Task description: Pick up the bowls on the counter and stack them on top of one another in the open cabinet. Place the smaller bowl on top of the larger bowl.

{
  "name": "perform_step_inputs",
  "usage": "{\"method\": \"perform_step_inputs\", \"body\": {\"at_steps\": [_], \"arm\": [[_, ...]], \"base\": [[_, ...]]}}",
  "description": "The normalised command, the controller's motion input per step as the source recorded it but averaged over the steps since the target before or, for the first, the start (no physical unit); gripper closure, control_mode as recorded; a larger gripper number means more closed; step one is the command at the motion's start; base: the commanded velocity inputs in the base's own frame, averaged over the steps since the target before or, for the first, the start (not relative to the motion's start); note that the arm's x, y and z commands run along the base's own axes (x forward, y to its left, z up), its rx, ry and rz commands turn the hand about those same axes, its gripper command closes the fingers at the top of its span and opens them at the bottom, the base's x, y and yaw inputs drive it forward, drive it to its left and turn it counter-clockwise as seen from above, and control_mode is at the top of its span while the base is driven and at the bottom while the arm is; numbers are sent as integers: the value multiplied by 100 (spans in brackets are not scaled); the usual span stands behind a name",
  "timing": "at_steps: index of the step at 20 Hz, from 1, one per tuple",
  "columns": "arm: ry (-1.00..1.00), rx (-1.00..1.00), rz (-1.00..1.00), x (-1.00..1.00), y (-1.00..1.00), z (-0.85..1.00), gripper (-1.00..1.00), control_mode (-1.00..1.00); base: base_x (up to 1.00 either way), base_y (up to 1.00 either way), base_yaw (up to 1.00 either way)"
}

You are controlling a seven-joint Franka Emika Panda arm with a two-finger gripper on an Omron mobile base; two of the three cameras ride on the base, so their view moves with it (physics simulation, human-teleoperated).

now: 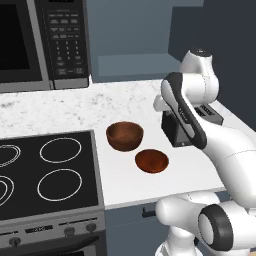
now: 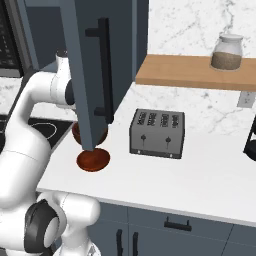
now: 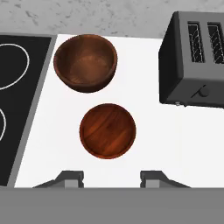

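Observation:
The larger bowl (image 1: 125, 135), deep and dark brown, sits on the white counter (image 1: 60, 110) beside the stovetop. The smaller bowl (image 1: 151, 160), shallow and reddish-brown, lies just in front of it to the right; the two are close but apart. Both stand upright and empty in the hand view, larger bowl (image 3: 85, 62) above smaller bowl (image 3: 107, 130). My gripper (image 3: 111, 178) hangs open above the counter, its fingertips well above the smaller bowl, holding nothing. The open cabinet (image 1: 132, 62) is a blue-grey recess above the counter's back. Its door (image 2: 92, 75) partly hides the larger bowl (image 2: 103, 134).
A black toaster (image 3: 192, 61) stands on the counter right of the bowls. The black stovetop (image 1: 50, 170) lies to their left, with the microwave (image 1: 45, 40) above it. On a wooden shelf (image 2: 190, 70) at the far right stands a jar (image 2: 227, 51).

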Motion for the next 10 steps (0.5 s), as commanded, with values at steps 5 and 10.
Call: {"method": "perform_step_inputs", "body": {"at_steps": [5,10], "arm": [[3,5,-2,-5,-5,-13,-100,-100],[-4,1,-11,-2,-2,-53,-100,-100]], "base": [[0,0,0],[0,0,0]]}}
